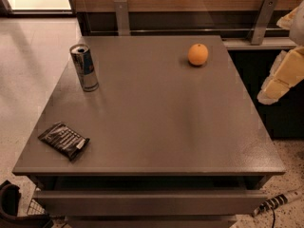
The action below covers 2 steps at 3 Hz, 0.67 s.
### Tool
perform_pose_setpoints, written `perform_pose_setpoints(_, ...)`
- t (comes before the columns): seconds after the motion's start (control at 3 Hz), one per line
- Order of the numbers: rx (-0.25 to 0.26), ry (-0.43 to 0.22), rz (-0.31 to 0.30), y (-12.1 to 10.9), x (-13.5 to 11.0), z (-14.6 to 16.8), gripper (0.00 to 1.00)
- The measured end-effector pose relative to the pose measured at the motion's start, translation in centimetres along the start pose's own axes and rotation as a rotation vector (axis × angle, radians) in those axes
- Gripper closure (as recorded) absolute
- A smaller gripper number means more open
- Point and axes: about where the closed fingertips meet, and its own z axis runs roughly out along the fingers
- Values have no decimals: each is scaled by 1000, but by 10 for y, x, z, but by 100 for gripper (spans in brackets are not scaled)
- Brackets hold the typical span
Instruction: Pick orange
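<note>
The orange (197, 54) is a small round fruit resting on the far right part of the grey table (156, 122). It stands free, with nothing touching it. My gripper (279, 79) shows as pale cream parts at the right edge of the camera view. It is beyond the table's right side, to the right of the orange and a little nearer to the camera. It is well apart from the orange and holds nothing that I can see.
A silver and blue drink can (84, 67) stands upright at the far left of the table. A dark snack packet (64, 140) lies flat near the front left corner. Metal posts and a wooden wall run behind the table. A cable (275, 203) lies on the floor at the front right.
</note>
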Motion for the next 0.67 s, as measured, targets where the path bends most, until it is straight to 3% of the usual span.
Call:
perform_pose_setpoints(0.33, 80, -160, 182, -39, 18, 34, 0)
perform_pose_setpoints(0.67, 155, -307, 279, -74, 16, 53, 0)
